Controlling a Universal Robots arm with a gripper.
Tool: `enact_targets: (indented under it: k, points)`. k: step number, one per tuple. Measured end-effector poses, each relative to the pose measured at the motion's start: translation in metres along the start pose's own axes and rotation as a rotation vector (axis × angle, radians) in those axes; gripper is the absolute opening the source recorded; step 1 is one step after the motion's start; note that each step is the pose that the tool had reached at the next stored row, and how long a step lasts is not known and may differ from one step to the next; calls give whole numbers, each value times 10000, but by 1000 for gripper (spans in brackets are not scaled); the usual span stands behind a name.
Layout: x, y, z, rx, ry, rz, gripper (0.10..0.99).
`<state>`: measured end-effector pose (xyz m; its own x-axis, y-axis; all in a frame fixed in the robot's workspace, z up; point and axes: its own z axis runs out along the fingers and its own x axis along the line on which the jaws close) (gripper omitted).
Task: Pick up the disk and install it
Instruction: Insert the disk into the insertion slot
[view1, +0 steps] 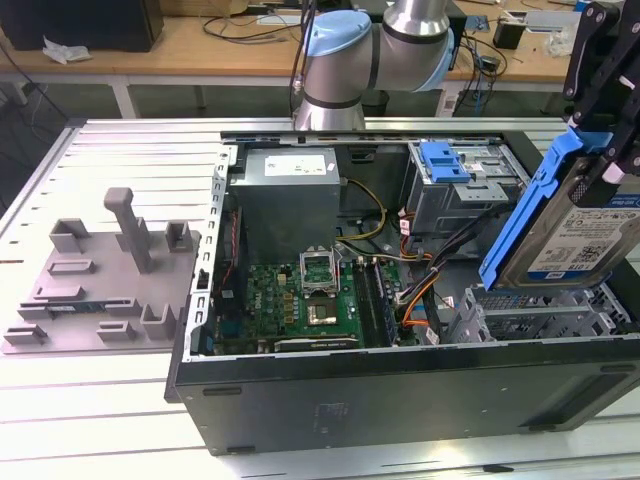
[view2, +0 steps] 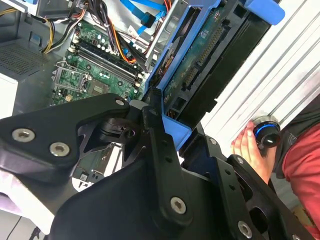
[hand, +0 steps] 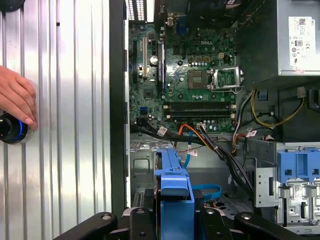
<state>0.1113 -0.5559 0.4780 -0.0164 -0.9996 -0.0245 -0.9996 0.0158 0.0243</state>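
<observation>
Grey fixture plate (view1: 100, 275): on the exterior view's left, lying on the slatted metal table (view1: 120, 150) beside the case, well apart from the gripper.
Computer case (view1: 400, 395): in the middle, on its side with the panel off, so the motherboard (view1: 300, 300) and the power supply (view1: 290, 190) are exposed.
Far drive cage (view1: 455, 180): right of the power supply, with a blue carrier seated in it.
Near drive bay (view1: 545, 315): a bare metal cage in the case's near right corner.
Disk (view1: 575, 235): in the air on the exterior view's right, above the near drive bay. It is tipped steeply, its labelled face towards the near side.
Gripper (view1: 600, 130): closed on the disk's upper end, its fingers pressing the blue carrier from both sides in the first wrist view.
Deciding relation: the disk's long axis slopes from its low end up to the gripper. The bay lies directly below that low end, and I judge the two apart.
Person's hand (hand: 15, 97): resting on a blue-lit knob (hand: 11, 131) on the table outside the case.
</observation>
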Motion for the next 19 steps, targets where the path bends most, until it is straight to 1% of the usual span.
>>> enact_targets:
  k: [10,12,17,19]
  points:
    - [-1,0,1,-1,-7,-37,365]
    - [0,0,5,-2,-20,-37,365]
    - [0,0,18,0,-104,-38,365]
    - [0,-1,18,1,-107,-39,365]
